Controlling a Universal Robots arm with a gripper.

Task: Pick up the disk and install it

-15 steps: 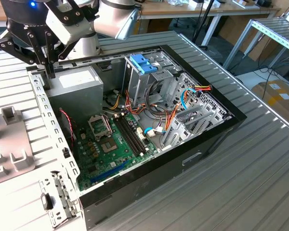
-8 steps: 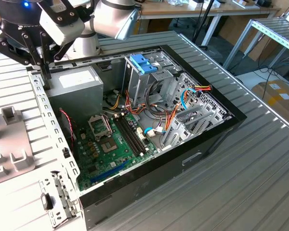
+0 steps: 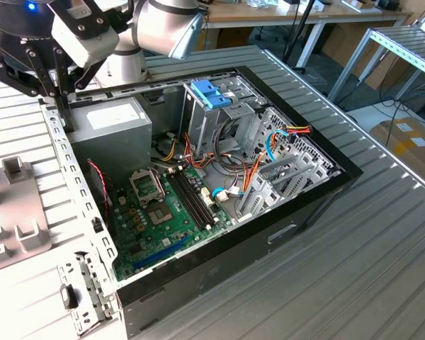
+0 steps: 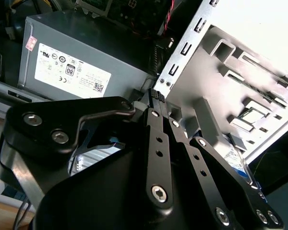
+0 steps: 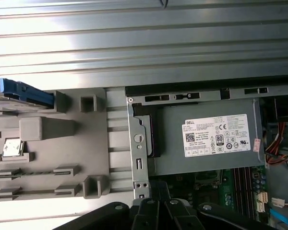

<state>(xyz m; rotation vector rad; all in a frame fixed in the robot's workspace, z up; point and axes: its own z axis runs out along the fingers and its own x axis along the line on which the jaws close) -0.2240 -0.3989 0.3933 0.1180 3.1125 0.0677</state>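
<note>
Most of the disk (image 5: 24, 91) is cut off; claw (image 4: 156, 96) hovers apart.

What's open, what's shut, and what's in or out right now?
computer case: open, side cover off, insides showing.
disk: outside the case, resting on the grey holder, not gripped.
gripper: shut, holding nothing, over the case's edge.

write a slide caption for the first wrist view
End effector near the power supply, with the disk lying apart on the grey tray.
</note>
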